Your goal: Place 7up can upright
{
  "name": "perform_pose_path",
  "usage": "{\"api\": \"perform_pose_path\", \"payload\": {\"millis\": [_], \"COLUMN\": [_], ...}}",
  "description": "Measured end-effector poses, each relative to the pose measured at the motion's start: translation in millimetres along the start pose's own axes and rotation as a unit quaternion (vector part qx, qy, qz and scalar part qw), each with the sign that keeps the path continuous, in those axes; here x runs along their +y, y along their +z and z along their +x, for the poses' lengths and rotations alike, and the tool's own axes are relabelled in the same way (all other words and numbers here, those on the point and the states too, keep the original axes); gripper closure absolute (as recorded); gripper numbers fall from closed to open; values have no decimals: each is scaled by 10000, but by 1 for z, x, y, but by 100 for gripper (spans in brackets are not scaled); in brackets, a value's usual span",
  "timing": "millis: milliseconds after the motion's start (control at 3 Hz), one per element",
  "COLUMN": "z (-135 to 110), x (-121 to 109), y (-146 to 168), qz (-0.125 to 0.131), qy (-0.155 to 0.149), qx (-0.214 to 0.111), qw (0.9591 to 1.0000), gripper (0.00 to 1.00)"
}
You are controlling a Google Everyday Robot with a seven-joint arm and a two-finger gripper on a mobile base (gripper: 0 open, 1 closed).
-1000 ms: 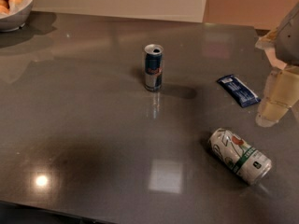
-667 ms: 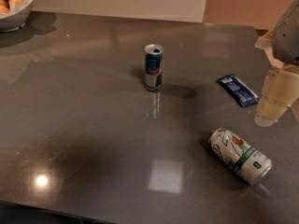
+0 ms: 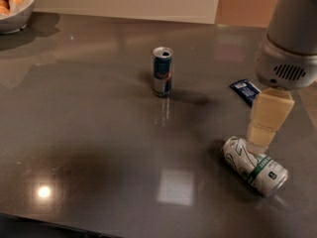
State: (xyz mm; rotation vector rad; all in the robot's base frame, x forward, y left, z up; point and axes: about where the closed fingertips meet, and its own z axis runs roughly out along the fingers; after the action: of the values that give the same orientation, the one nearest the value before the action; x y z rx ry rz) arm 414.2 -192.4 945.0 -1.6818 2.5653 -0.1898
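Editor: What changed in that last second?

Photographer: Arm movement, mostly. The gripper [image 3: 258, 142] had hung at the right edge of the table [image 3: 99, 133], above and beside the blue packet [image 3: 245, 90]. By this moment it had swung inward and dropped, and its pale tip stood over the left end of the 7up can [image 3: 255, 166].

Editor: Was it holding the can?

Photographer: That could not be told. Whether the tip touched the can or was still above it, and whether the gripper was spread or closed, did not show from this side.

Editor: And the can itself?

Photographer: It had not moved. It lay on its side at the front right of the table, green band showing, angled from upper left to lower right.

Editor: Anything else disturbed?

Photographer: No. The blue-and-silver can [image 3: 162, 71] stood upright near the middle, well apart from the action, and the bowl [image 3: 17, 21] stayed in the far left corner.

Editor: So where did the job stand?

Photographer: By my reading, the approach was still going on and the grasp had not started. The can was not yet upright. A round can lying flat looked likely to roll if nudged off centre, so the next move called for a square, firm hold before any lift and turn.
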Motion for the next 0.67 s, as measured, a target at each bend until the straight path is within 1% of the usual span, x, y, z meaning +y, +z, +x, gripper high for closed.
{"api": "perform_pose_path", "payload": {"millis": [333, 667], "z": [4, 11], "x": [17, 35], "y": [18, 35], "qz": [-221, -390], "qy": [710, 1378], "qx": [249, 341], "qw": [9969, 9891], "gripper": [0, 0]}}
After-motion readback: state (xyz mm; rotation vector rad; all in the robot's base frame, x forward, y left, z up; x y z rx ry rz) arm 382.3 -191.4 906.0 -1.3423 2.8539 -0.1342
